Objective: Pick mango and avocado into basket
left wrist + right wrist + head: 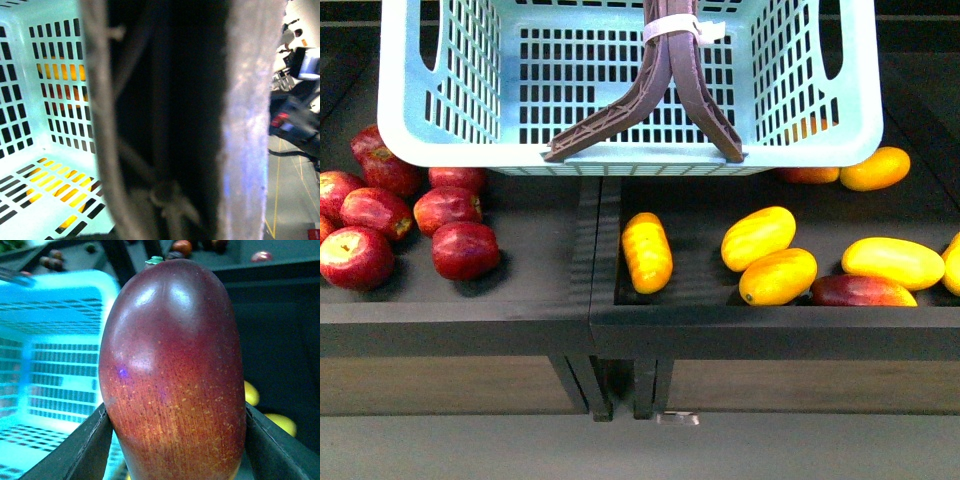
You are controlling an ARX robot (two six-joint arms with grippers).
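A deep red mango, shading to orange at its lower end, fills the right wrist view. My right gripper is shut on it, one black finger on each flank. Beside it hangs the light turquoise basket. In the front view the basket hangs over the back of the shelf, its two brown handles drawn together under a white zip tie. The left wrist view is filled by those blurred handles, which my left gripper holds; its fingers do not show clearly. The basket's inside holds nothing. The avocado is out of view.
Red apples lie in the left bin. Several yellow mangoes and two dark red fruits lie in the right bin. A black divider splits the bins, and the shelf's raised front edge runs across.
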